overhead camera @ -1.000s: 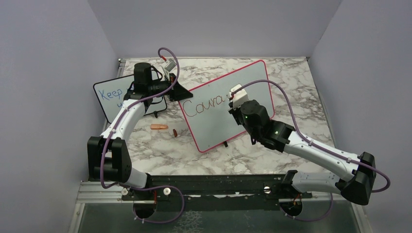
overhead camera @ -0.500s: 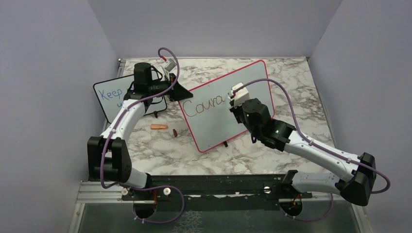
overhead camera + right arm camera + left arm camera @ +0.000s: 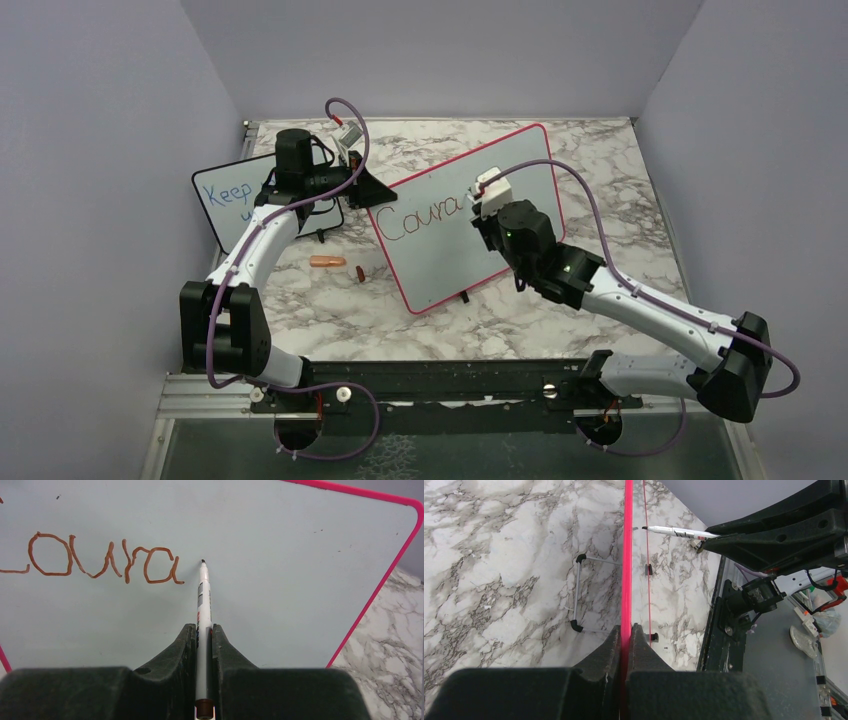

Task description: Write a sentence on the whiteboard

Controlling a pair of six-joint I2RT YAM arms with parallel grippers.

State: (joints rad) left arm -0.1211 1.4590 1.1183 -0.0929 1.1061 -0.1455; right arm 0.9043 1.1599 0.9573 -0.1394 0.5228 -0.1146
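Observation:
The whiteboard (image 3: 510,175) with the red-pink frame stands tilted on the marble table. The sentence (image 3: 422,215) reads "Coura" in red-brown letters; it also shows in the right wrist view (image 3: 100,562). My left gripper (image 3: 362,187) is shut on the board's pink frame (image 3: 627,555) at its left edge. My right gripper (image 3: 202,630) is shut on a white marker (image 3: 203,600), whose tip sits at the board surface just right of the last "a". The marker also shows in the left wrist view (image 3: 674,531).
A smaller black-framed board (image 3: 225,195) with blue "Keep" writing stands behind my left arm. An orange marker (image 3: 326,262) and a small dark cap (image 3: 359,273) lie on the table left of the whiteboard. The whiteboard's black foot (image 3: 464,296) rests near the front.
My right gripper has hardly moved with the marker. The written letters and the left arm are unchanged.

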